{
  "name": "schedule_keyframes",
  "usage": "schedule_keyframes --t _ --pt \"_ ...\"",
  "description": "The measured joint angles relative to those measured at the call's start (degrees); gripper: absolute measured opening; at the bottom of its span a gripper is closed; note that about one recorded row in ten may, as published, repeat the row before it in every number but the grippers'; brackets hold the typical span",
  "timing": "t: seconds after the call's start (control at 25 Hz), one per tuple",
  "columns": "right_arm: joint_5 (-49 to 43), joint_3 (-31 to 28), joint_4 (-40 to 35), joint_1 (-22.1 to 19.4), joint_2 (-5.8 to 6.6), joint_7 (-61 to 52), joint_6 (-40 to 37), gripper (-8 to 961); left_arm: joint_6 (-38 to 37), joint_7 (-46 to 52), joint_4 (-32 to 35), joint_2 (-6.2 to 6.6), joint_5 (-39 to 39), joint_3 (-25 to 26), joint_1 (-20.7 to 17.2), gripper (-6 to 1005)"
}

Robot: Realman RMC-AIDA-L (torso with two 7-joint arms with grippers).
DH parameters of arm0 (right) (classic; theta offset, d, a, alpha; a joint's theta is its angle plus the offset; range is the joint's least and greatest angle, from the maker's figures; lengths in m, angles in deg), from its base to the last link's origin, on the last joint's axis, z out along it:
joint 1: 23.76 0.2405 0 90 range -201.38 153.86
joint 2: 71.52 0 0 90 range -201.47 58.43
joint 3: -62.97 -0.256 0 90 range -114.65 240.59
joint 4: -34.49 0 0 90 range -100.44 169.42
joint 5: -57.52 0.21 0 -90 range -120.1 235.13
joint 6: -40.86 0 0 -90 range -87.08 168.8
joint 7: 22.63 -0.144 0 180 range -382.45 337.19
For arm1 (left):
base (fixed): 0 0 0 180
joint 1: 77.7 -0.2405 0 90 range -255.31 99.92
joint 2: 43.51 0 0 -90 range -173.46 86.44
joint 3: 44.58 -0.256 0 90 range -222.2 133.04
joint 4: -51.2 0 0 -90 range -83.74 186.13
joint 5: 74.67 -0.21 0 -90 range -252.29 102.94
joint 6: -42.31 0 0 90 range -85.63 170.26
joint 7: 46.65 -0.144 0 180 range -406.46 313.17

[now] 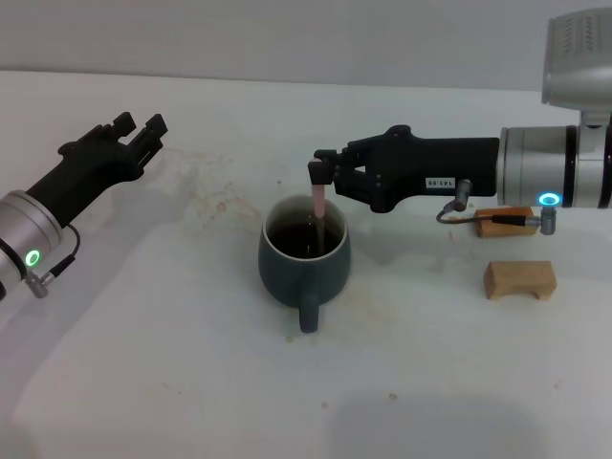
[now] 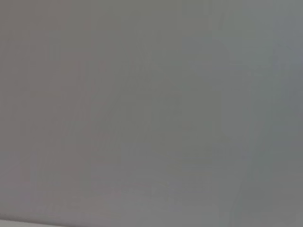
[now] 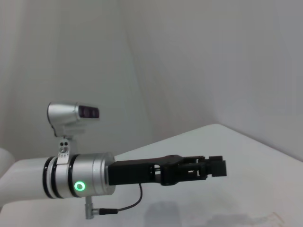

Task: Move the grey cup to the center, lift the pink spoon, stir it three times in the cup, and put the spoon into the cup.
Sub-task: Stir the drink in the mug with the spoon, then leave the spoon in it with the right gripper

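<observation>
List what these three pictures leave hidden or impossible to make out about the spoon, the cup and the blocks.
- Pink spoon: head view, its bowl is sunk in dark liquid inside the grey cup.
- Far wooden block: head view, partly covered by the right arm's cable.
- Left wrist view: a blank grey surface only.
- Right wrist view: shows the left tool, not cup or spoon.

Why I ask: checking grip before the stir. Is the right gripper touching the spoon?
Touching. The head view shows the right gripper pinching the spoon by its pink handle top, spoon hanging into the cup.
</observation>
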Motion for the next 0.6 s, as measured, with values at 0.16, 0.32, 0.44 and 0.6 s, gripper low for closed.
schedule_keyframes --t 0.16,0.32,0.44,0.6 --pt "-0.2 -0.2 -0.3 0.0 0.31 -0.1 1.1 91 0.0 0.1 -0.1 -0.04 0.0 0.0 -0.1 503" --pt "-0.3 -0.2 -0.3 0.4 0.45 -0.3 2.8 91 0.0 0.1 -0.2 -0.07 0.0 0.1 -0.4 503" --pt "-0.5 -0.2 -0.3 0.9 0.47 -0.5 4.1 91 0.0 0.1 -0.2 -0.15 0.0 0.1 -0.6 503" --pt "-0.6 -0.2 -0.3 2.0 0.39 -0.6 5.1 91 0.0 0.1 -0.2 -0.12 0.0 0.1 -0.6 504"
